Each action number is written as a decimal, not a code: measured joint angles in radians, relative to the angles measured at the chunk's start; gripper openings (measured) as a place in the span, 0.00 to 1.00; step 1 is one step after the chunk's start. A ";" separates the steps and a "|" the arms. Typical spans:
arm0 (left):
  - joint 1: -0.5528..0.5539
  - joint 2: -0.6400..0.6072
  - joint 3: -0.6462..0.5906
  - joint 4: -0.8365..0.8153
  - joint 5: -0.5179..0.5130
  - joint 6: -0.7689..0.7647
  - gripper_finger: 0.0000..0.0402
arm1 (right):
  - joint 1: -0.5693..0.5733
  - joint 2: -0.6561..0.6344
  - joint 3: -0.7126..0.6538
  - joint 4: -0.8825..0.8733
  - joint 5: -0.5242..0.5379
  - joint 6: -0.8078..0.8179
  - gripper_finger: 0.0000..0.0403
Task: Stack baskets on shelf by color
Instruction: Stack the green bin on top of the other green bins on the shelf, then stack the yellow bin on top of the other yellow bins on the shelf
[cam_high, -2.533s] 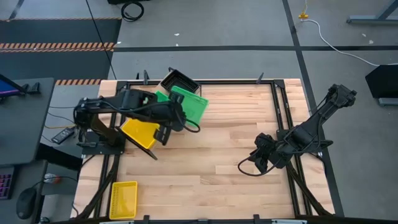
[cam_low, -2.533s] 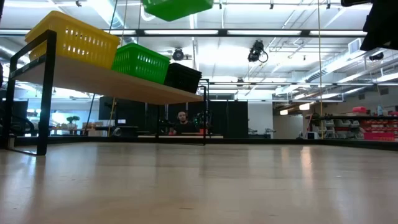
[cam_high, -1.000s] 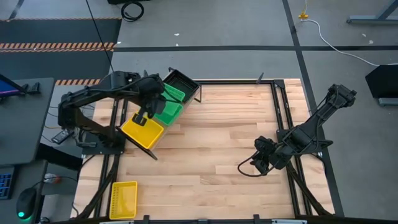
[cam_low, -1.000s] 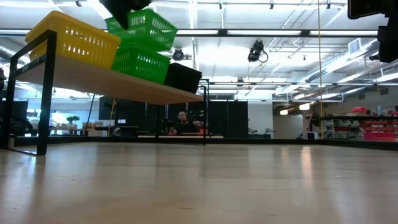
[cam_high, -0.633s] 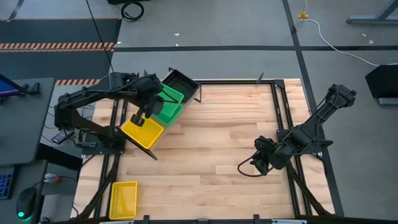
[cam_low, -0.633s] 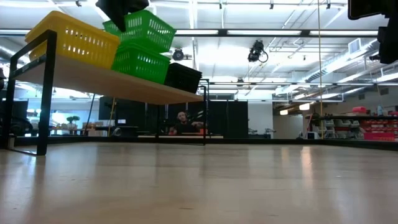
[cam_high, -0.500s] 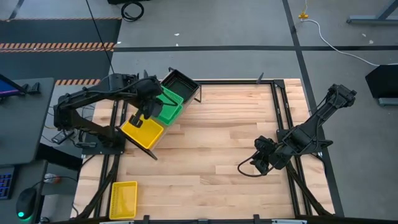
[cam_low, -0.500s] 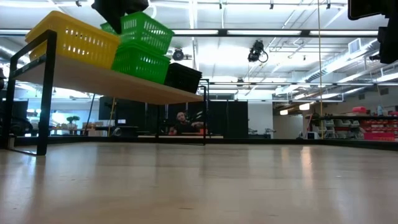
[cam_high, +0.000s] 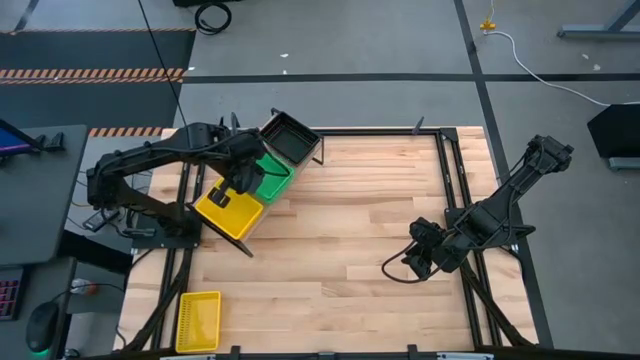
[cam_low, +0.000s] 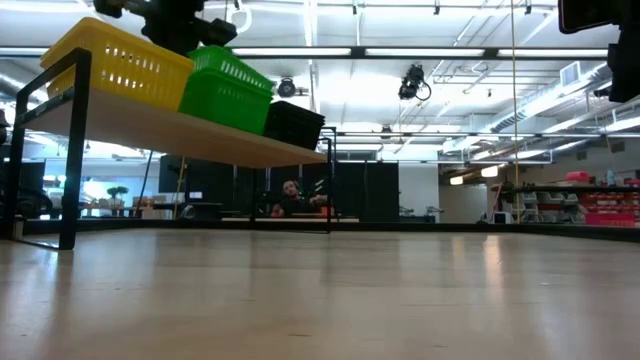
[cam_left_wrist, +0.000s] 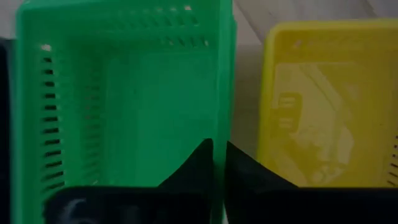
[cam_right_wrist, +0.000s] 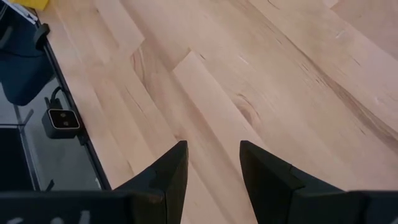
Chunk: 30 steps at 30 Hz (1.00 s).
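The shelf (cam_low: 200, 140) carries a yellow basket (cam_high: 228, 212), a green stack and a black basket (cam_high: 290, 135) in a row. The top green basket (cam_high: 272, 178) sits nested in the green one beneath it (cam_low: 225, 105). My left gripper (cam_left_wrist: 217, 168) stands over it from above, shut on its side wall next to the yellow basket (cam_left_wrist: 323, 106). My right gripper (cam_high: 412, 258) hovers open over the bare table at the right, with nothing between its fingers (cam_right_wrist: 213, 168). A further yellow basket (cam_high: 198, 320) lies flat on the table near the front left corner. My left gripper has the top green basket's long side wall (cam_left_wrist: 219, 134), the one facing the yellow basket, between its two fingers. One finger is inside the basket and one outside. The fingers come from above, pointing down. The basket rests about level in the green basket below it.
The shelf stands on black supports (cam_low: 68, 150) at the table's far left. Black frame rails (cam_high: 455, 190) run along the table's sides. The wooden tabletop (cam_high: 350, 220) between the two arms is free room. A person (cam_low: 290, 195) sits far behind the table.
My left gripper has gone down toward the shelf with the green basket. The basket was tilted above the green basket on the shelf and now sits nested in it, about level.
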 joint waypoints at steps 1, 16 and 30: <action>0.000 0.000 -0.006 0.000 -0.002 0.000 0.08 | 0.000 0.000 0.000 0.000 0.000 0.002 0.38; -0.006 -0.008 0.174 -0.013 -0.103 -0.228 0.30 | 0.000 0.000 0.000 0.000 0.000 0.017 0.38; -0.323 -0.009 0.234 -0.186 0.066 -0.697 0.29 | 0.000 0.000 0.000 0.002 0.027 0.009 0.38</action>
